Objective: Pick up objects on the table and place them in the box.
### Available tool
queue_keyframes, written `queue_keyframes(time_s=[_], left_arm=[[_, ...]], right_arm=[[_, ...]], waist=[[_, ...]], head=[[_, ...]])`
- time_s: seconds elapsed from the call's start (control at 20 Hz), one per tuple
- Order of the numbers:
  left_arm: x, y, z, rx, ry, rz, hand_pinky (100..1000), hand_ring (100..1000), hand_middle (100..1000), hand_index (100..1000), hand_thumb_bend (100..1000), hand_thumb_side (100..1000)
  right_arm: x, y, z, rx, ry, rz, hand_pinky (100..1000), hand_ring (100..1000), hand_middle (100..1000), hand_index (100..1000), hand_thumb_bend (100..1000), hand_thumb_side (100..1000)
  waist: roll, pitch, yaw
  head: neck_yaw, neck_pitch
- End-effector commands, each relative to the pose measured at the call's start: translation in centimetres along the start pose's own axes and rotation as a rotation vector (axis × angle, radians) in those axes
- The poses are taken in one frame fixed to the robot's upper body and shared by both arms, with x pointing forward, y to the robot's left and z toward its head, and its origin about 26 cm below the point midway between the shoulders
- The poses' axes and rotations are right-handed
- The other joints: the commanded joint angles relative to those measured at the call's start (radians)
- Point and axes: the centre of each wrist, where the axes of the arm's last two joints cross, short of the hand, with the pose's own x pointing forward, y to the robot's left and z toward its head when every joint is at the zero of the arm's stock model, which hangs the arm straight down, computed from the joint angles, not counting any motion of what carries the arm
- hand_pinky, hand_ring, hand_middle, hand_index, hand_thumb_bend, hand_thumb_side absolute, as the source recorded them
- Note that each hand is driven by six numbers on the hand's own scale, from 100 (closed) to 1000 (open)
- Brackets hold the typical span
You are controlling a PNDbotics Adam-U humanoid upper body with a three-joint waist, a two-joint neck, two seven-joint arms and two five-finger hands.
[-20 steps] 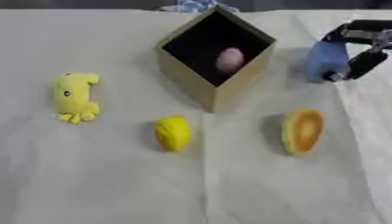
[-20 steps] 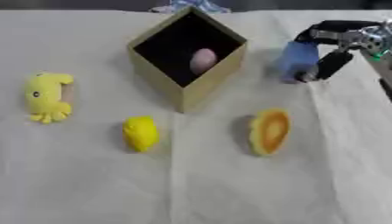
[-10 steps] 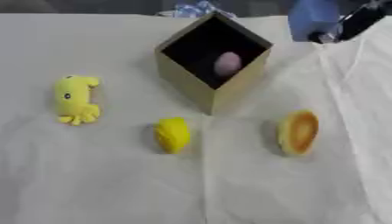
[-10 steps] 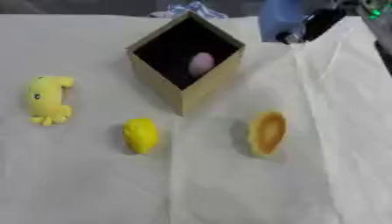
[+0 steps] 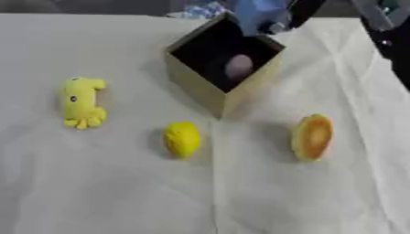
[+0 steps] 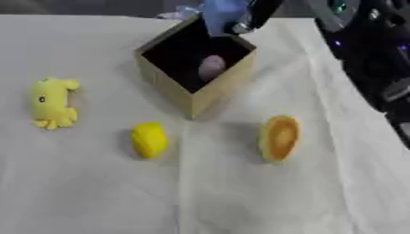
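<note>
Blue object (image 5: pixel 260 14), pinched in the right hand (image 6: pixel 258 13), hangs over the far corner of the open box (image 5: pixel 196 80), positioned, I judge, for a drop beside the pinkish egg shape (image 5: pixel 238 66) inside. Its long axis looks roughly upright, lower end pointing into the opening. No left hand shows.

The box (image 5: pixel 224 73) stands open at about twelve o'clock on the cloth, but the right hand (image 5: pixel 298 11) with a blue thing (image 5: pixel 258 16) hangs over its far corner, and a pinkish egg (image 5: pixel 239 66) lies inside. From six o'clock the way is open between the lemon (image 5: pixel 182 139) and the orange piece (image 5: pixel 311 136). The yellow toy (image 5: pixel 82 102) sits well apart at nine o'clock.
</note>
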Motion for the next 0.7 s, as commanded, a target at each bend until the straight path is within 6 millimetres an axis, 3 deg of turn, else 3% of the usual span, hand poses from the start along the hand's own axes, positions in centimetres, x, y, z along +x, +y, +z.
queue_keyframes(time_s=[0.05,0.3,0.55,0.7], left_arm=[[0.8,0.1,-0.8,-0.024,-0.041,-0.002,878,663,678,848,198,761],[0.8,0.0,-0.8,-0.024,-0.039,0.002,878,663,678,848,197,764],[0.8,0.0,-0.8,-0.025,-0.040,0.004,878,663,678,848,197,764],[0.8,0.0,-0.8,-0.026,-0.038,0.004,878,664,678,848,196,764]], right_arm=[[0.1,-0.2,-1.0,0.022,0.003,0.018,874,827,616,776,254,236],[-0.8,1.7,-2.1,0.064,0.024,0.011,875,841,650,801,287,249],[-0.8,2.5,-2.7,0.072,0.000,0.025,918,970,870,919,336,326],[-0.9,2.6,-2.7,0.067,-0.013,0.033,936,1000,906,941,340,346]], waist=[[0.002,-0.021,0.007],[-0.002,-0.017,0.015],[-0.003,-0.016,0.016],[-0.005,-0.016,0.015]], head=[[-0.010,0.000],[-0.011,-0.001],[-0.011,0.000],[-0.010,0.000]])
